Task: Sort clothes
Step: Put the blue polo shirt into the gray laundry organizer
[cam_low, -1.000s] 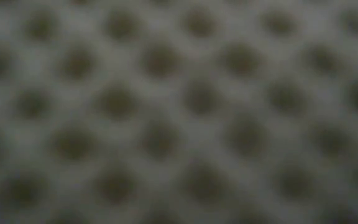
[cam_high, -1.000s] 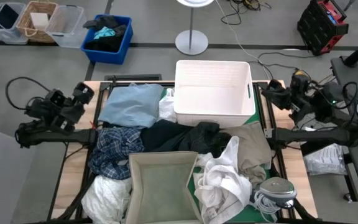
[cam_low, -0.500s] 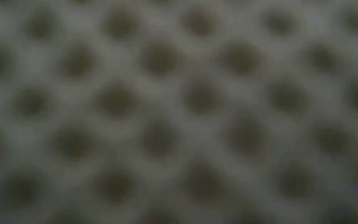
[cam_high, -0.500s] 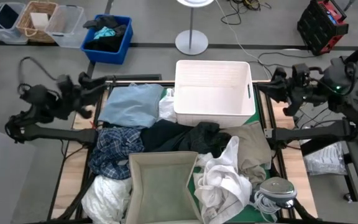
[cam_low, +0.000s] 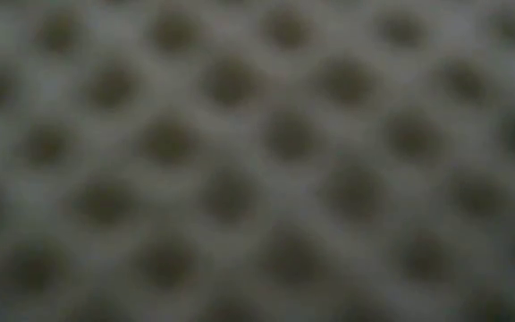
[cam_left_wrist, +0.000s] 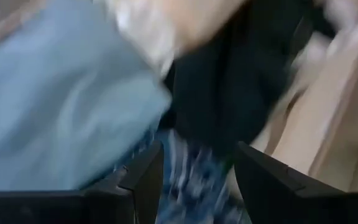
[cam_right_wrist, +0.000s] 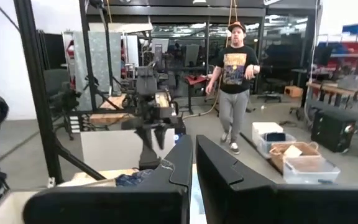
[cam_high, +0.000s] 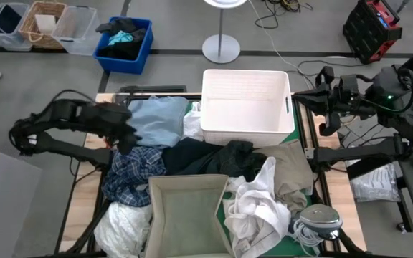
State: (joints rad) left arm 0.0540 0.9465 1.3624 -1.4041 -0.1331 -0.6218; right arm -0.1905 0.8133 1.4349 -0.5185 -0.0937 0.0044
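Note:
The clothes lie heaped on the table: a light blue shirt (cam_high: 149, 122) at the far left, a blue plaid shirt (cam_high: 131, 172) nearer, a black piece (cam_high: 199, 158) in the middle, a khaki piece (cam_high: 292, 168) and a white piece (cam_high: 257, 204) on the right, and a cream piece (cam_high: 120, 226) at the near left. My left gripper (cam_high: 126, 135) hangs open where the light blue shirt meets the plaid one (cam_left_wrist: 191, 180). It holds nothing. My right gripper (cam_high: 320, 100) stays shut (cam_right_wrist: 194, 162) in the air at the table's far right, pointing left.
A white bin (cam_high: 246, 104) stands at the far middle and a beige bin (cam_high: 188, 215) at the near edge. A small blue bin (cam_high: 124, 43) is on the floor. A silver round device (cam_high: 320, 218) sits near right. The low view shows only a blurred dotted surface. A person (cam_right_wrist: 234, 81) walks in the room.
My left gripper has swung from beyond the table's left edge toward the right, and now hangs over the seam between the light blue and plaid shirts. My right arm has shifted a little but stayed at the table's far right. The clothes have not moved.

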